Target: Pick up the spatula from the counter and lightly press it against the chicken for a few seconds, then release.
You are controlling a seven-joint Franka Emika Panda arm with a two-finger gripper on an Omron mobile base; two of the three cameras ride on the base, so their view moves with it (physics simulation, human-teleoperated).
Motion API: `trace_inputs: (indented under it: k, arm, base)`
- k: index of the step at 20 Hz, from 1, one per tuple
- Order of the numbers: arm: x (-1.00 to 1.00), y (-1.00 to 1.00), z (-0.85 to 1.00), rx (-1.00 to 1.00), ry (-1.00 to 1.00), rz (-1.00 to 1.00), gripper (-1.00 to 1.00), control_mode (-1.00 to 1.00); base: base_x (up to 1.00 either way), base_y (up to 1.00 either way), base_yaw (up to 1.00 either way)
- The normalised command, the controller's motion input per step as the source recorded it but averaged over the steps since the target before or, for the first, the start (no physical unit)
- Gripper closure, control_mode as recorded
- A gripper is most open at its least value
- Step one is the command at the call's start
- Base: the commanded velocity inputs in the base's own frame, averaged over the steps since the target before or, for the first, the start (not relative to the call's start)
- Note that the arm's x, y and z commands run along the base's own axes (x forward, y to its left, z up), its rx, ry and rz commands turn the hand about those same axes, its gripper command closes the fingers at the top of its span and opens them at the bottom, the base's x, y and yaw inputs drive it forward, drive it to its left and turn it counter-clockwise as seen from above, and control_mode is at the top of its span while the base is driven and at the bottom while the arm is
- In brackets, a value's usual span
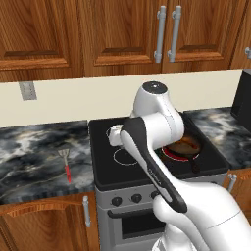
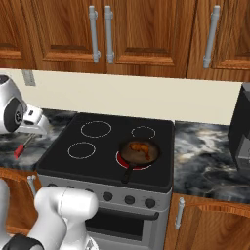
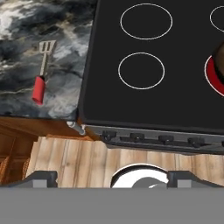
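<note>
- Our end effector [image 3: 114,178] hangs over the stove front, fingers spread wide and holding nothing.
- The spatula [image 3: 41,72] lies flat on the tabletop [image 3: 65,65], ahead of the end effector and well off to its left.
- Its long axis runs away from the end effector, red handle nearer.

Browned chicken piece [image 2: 141,146] sits in the round dark frying pan [image 2: 126,152]; red-glowing burner [image 2: 118,159] beneath, on the black glass stovetop [image 2: 97,163]. Red-handled spatula [image 2: 19,149] lies on the grey marbled counter [image 2: 7,140], left of it.
</note>
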Motion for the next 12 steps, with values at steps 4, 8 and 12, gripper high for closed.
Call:
trace_inputs:
  k: [4, 8, 12]
  arm:
    - [-0.09, 0.44, -0.04, 0.05, 0.0, 0.0, -1.0, -1.0]
    - [-0.01, 0.4, 0.0, 0.01, 0.0, 0.0, -1.0, -1.0]
    - [0.0, 0.49, 0.0, 0.0, 0.0, 0.05, -1.0, -1.0]
  base:
    - [0.0, 0.0, 0.0]
    - [0.0, 0.0, 0.0]
    - [0.0, 0.0, 0.0]
